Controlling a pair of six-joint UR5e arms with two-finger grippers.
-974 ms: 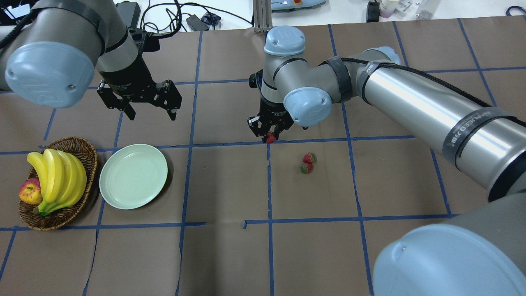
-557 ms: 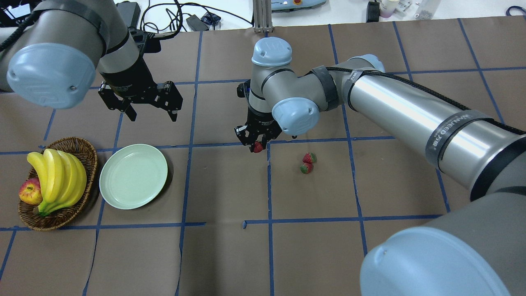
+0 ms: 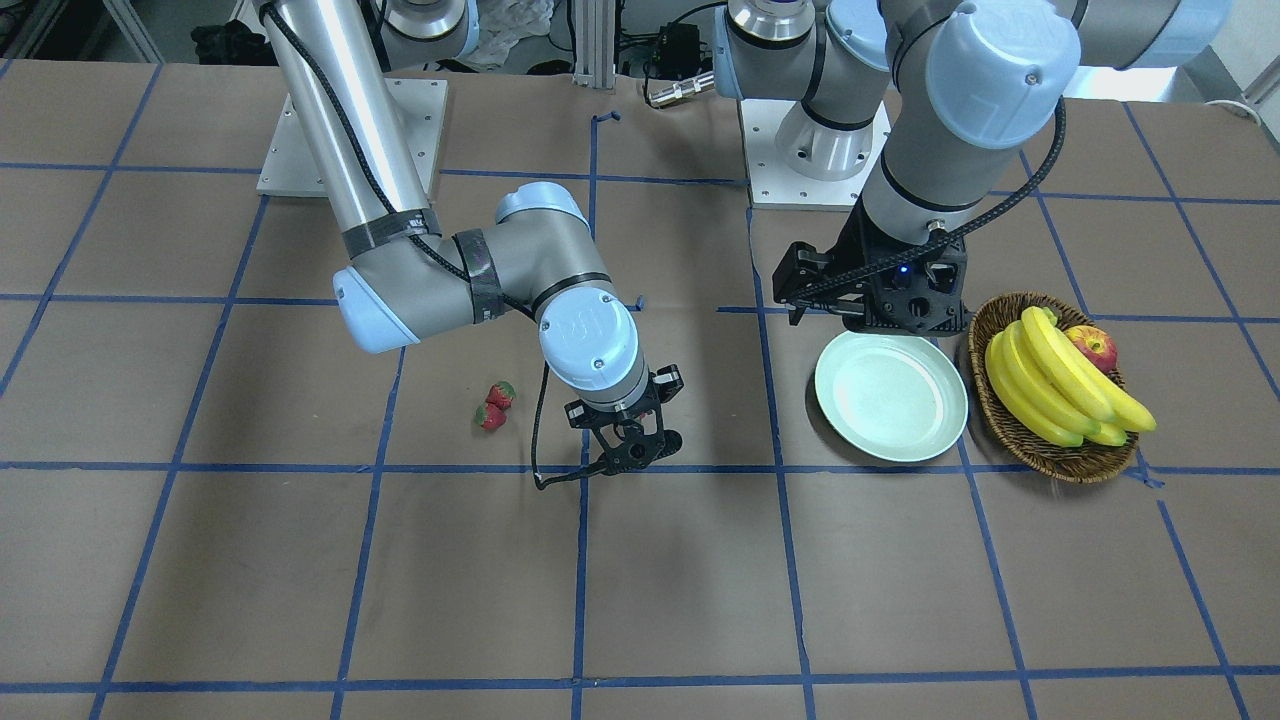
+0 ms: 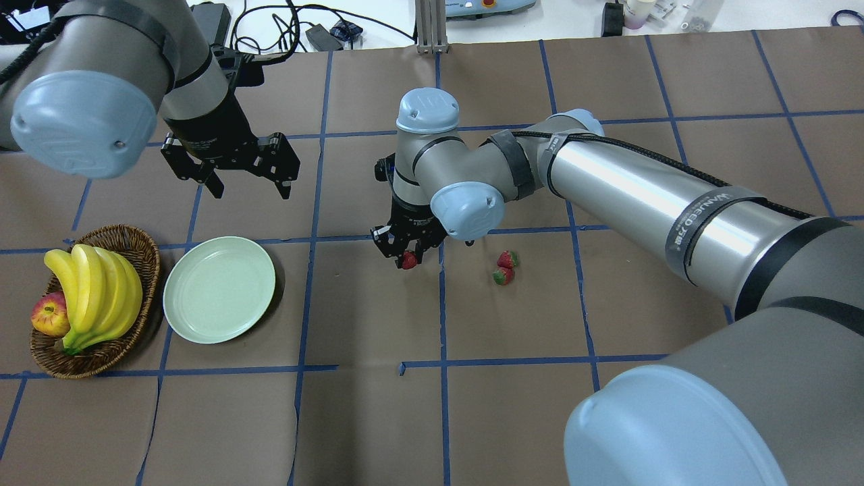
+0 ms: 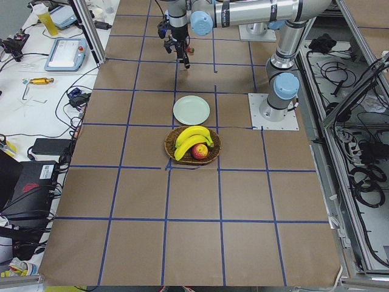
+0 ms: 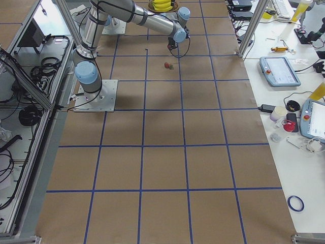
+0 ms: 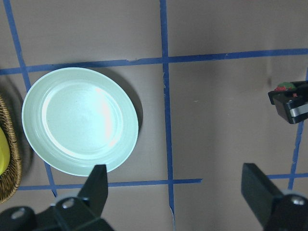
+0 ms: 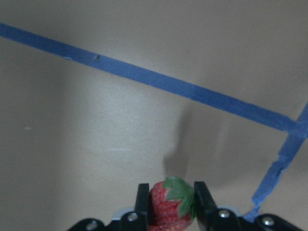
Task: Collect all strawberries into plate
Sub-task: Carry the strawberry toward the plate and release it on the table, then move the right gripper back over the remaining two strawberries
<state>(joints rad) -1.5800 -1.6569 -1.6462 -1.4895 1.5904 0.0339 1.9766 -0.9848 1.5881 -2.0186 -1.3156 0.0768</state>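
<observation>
1. Now my right gripper (image 4: 406, 259) is clamped on one strawberry (image 8: 167, 208). Its red flesh and green cap are pinched between the two fingers, and it is lifted off the table.
2. Over the last second I have carried it from the blue tape line toward my left, past the line crossing. It is nearer the plate (image 4: 202, 307) than it was, though most of a paper square still lies between them.
3. That plate sits bare just beside the wicker basket (image 4: 138, 246), unmoved, with no berry in it yet.
4. The other two strawberries (image 4: 507, 259) lie touching each other on the table where they were, off to my right.
5. My left gripper (image 4: 250, 190) hangs wide open above the table just beyond the plate, holding nothing, and has barely stirred.
6. As I judge it, the first of three berries is in transit and the grip has held through the move. I am about to let go here, on the table short of the plate, keeping clear of my left gripper. Two more trips follow.
</observation>
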